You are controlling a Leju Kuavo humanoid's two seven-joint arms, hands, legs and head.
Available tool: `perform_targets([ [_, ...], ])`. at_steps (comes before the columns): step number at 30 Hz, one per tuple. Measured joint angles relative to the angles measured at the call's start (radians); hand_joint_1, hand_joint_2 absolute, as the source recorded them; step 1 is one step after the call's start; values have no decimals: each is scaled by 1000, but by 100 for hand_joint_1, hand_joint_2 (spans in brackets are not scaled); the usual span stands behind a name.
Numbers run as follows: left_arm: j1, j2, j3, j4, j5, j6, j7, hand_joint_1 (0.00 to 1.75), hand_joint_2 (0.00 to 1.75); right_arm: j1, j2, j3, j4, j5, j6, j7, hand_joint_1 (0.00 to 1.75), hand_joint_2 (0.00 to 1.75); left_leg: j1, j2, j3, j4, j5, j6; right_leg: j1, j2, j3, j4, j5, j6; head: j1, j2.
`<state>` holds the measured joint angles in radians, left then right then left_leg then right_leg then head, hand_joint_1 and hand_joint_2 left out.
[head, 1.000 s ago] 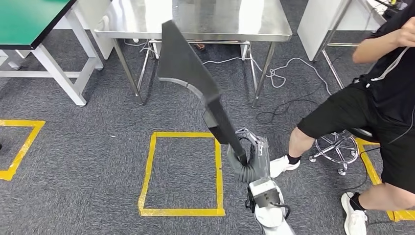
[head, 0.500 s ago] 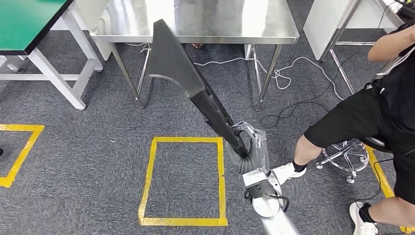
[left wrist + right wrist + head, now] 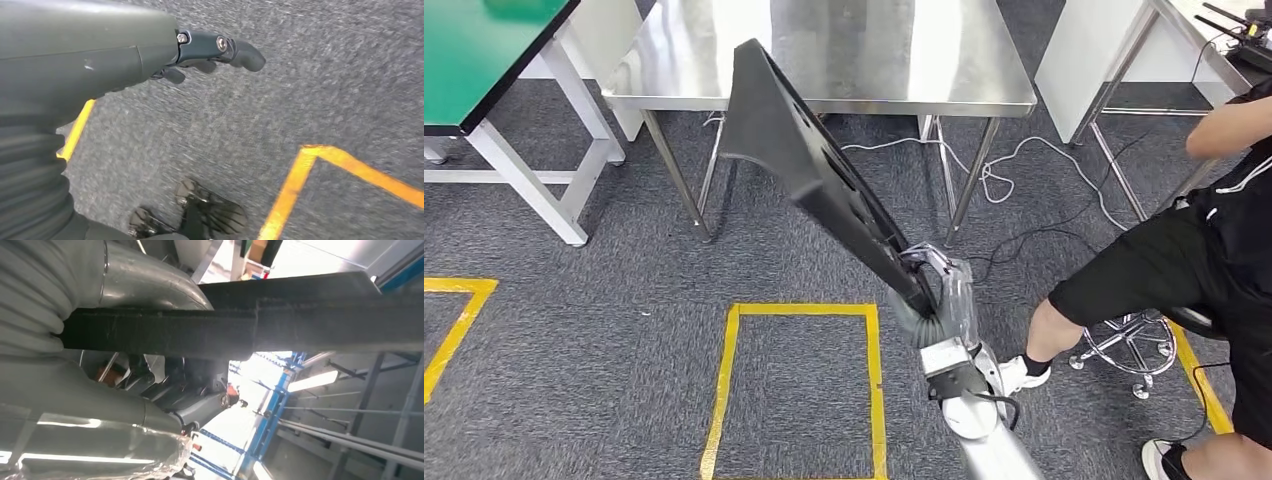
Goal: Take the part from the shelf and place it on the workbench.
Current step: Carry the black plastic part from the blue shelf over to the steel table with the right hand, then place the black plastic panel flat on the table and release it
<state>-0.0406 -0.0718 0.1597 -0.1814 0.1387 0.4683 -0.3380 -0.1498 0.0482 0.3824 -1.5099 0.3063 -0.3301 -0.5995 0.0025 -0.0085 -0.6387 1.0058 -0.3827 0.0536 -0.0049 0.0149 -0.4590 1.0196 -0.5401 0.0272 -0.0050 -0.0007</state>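
The right robot hand (image 3: 924,310) grips the narrow end of the long dark part (image 3: 804,165), its fingers wrapped tight around it. From the hand, the part rises toward 11 o'clock in the head view, widening into a broad flat blade whose far end overlaps the near edge of the steel desk (image 3: 984,70). In the right wrist view the part (image 3: 240,330) runs as a dark bar across the picture, clamped between the thick grey thumb (image 3: 145,285) and the ribbed cover.

The left robot hand (image 3: 210,52) hangs over the grey carpet (image 3: 325,75); its dark fingers (image 3: 240,52) are curled in and hold nothing.

On the carpet, at 6 o'clock from the steel desk, lies a square of yellow tape (image 3: 729,380). A green-topped desk (image 3: 484,45) with white legs stands at 10 o'clock. At 3 o'clock a person in black shorts (image 3: 1164,260) sits on a stool with a chrome base (image 3: 1129,345). White and black cables (image 3: 1014,165) trail over the floor under and beside the steel desk.
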Motion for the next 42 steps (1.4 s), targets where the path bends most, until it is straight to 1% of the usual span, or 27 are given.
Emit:
perform_targets([
  [1, -1, -2, 1, 0, -1, 0, 0, 0, 175, -1, 0, 0, -1, 1, -1, 1, 171, 175, 0, 0, 12, -5, 1, 6, 0, -2, -24, 43, -10, -2, 1, 0],
  [4, -3, -3, 2, 0, -1, -1, 0, 0, 175, 2, -3, 0, -1, 4, -2, 4, 171, 175, -5, -3, 21, -7, -13, 15, -2, -4, -152, 220, -73, -8, 3, 0],
  [5, -3, -4, 2, 0, -1, -1, 0, 0, 175, 5, -5, 0, -1, 4, -2, 5, 171, 175, -8, -6, 25, -7, -20, 16, -3, -4, -183, 243, -89, -7, 3, 0],
  [6, -3, -5, 3, 0, -1, -2, 0, 0, 175, 7, -6, 0, -1, 4, -2, 6, 171, 175, -11, -8, 32, -7, -26, 16, -3, -4, -195, 230, -84, -4, 3, 0],
  [7, -2, -6, 3, 0, -1, -3, 0, 0, 175, 7, -7, 0, -1, 4, -2, 6, 171, 175, -14, -11, 42, -7, -33, 15, -2, -5, -189, 181, -55, 2, 3, 0],
  [9, -2, -9, 3, 0, -2, -6, 0, 0, 175, 7, -9, 0, -1, 4, -2, 7, 171, 175, -19, -14, 60, -6, -48, 11, 0, -6, -158, 47, 35, 11, 2, 0],
  [11, -2, -10, 3, 0, -6, -13, -1, 0, 175, 6, -10, 0, -1, 5, -4, 8, 171, 175, -22, -17, 66, -7, -60, 2, 3, -8, -137, -28, 84, -5, 0, 0],
  [13, -2, -9, 3, 0, -9, -20, -6, 0, 175, 6, -11, 0, -2, 9, -11, 13, 171, 175, -23, -18, 69, 1, -64, -9, 1, -7, -127, -41, 88, -33, 0, 0],
  [16, -1, -8, 3, -2, -12, -33, -17, 0, 175, 8, -8, -1, -9, 20, -24, 23, 171, 175, -16, -11, 52, 56, -93, -27, -14, -7, -90, -52, 87, -53, -4, 0],
  [19, 0, -8, 2, -2, -19, -46, -24, 0, 175, 17, -6, -2, -17, 29, -32, 28, 171, 175, 3, 0, -45, 221, -161, -51, -13, -8, -66, -53, 71, -62, -9, 0],
  [20, 0, -7, 2, -2, -20, -48, -26, 0, 175, 23, -7, -2, -18, 30, -33, 29, 171, 175, 9, 2, -75, 258, -169, -58, -13, -7, -59, -53, 64, -61, -9, 0],
  [21, 1, -7, 2, -2, -21, -50, -28, 0, 175, 31, -8, -2, -19, 31, -34, 29, 171, 175, 13, 4, -90, 262, -158, -62, -14, -6, -49, -53, 56, -58, -9, 0],
  [22, 1, -6, 2, -2, -21, -51, -31, 0, 175, 37, -9, -2, -19, 32, -35, 29, 171, 175, 17, 5, -85, 228, -127, -64, -14, -5, -38, -53, 48, -56, -9, 0],
  [23, 1, -5, 2, -2, -21, -51, -34, 0, 175, 40, -11, -2, -21, 33, -35, 29, 171, 175, 19, 5, -65, 164, -79, -62, -14, -4, -26, -53, 38, -52, -9, 0],
  [24, 1, -3, 2, -2, -21, -52, -36, 0, 175, 42, -12, -2, -22, 33, -36, 28, 171, 175, 18, 5, -43, 100, -39, -58, -15, -3, -16, -54, 29, -48, -9, 0],
  [26, 0, -1, 2, -2, -22, -54, -39, 0, 175, 42, -14, -3, -27, 34, -37, 28, 171, 175, 8, 6, -13, 16, -3, -42, -13, -2, -7, -58, 16, -37, -9, 0],
  [28, 1, 1, 2, -3, -22, -55, -41, 0, 175, 45, -16, -3, -31, 34, -38, 28, 171, 175, -2, 6, -1, 0, -13, -21, -8, -2, 1, -56, 16, -21, -10, 0],
  [30, 2, 2, 2, -3, -21, -55, -42, 0, 175, 48, -17, -3, -36, 34, -38, 28, 171, 175, -2, 3, 25, -19, -11, -1, -4, -4, 0, -34, 15, -7, -10, 0],
  [31, 2, 1, 2, -4, -21, -55, -42, 0, 175, 47, -18, -4, -39, 35, -38, 28, 171, 175, 0, 3, 39, -27, -12, 6, -4, -5, -16, -1, 11, -4, -10, 0],
  [32, 1, 1, 2, -4, -22, -56, -42, 0, 175, 45, -19, -4, -40, 35, -39, 28, 171, 175, 1, 2, 49, -33, -14, 10, -5, -6, -52, 56, -3, -7, -9, 0],
  [34, -1, 1, 2, -4, -23, -60, -42, 0, 175, 45, -23, -5, -40, 35, -39, 28, 171, 175, 0, 0, 58, -34, -24, 14, -7, -6, -144, 191, -44, -13, -7, 0],
  [35, -2, 1, 2, -4, -25, -63, -42, 0, 175, 48, -25, -6, -40, 34, -40, 28, 171, 175, -1, -1, 62, -34, -30, 14, -8, -6, -185, 234, -60, -13, -7, 0],
  [36, -1, 1, 2, -4, -26, -67, -42, 0, 175, 51, -28, -7, -40, 34, -41, 28, 171, 175, -1, -3, 69, -34, -37, 13, -8, -6, -207, 239, -57, -5, -7, 0],
  [37, -1, 0, 2, -4, -28, -69, -41, 0, 175, 53, -30, -8, -40, 34, -42, 28, 171, 175, -1, -4, 78, -34, -44, 10, -9, -6, -209, 208, -32, 6, -6, 0],
  [39, 0, -2, 2, -4, -30, -72, -39, 0, 175, 55, -34, -9, -41, 32, -44, 28, 171, 175, -1, -6, 98, -34, -60, 2, -12, -9, -174, 72, 56, 29, -6, 0],
  [40, 0, -3, 2, -4, -31, -72, -37, 0, 175, 56, -36, -10, -42, 32, -44, 27, 171, 175, -2, -7, 107, -33, -68, -3, -12, -12, -156, 11, 86, 29, -6, 0],
  [42, -2, -4, 2, -4, -31, -69, -33, 0, 175, 59, -38, -10, -45, 31, -44, 27, 171, 175, -6, -8, 114, -29, -82, -16, -11, -15, -132, -49, 110, 6, -6, 0],
])
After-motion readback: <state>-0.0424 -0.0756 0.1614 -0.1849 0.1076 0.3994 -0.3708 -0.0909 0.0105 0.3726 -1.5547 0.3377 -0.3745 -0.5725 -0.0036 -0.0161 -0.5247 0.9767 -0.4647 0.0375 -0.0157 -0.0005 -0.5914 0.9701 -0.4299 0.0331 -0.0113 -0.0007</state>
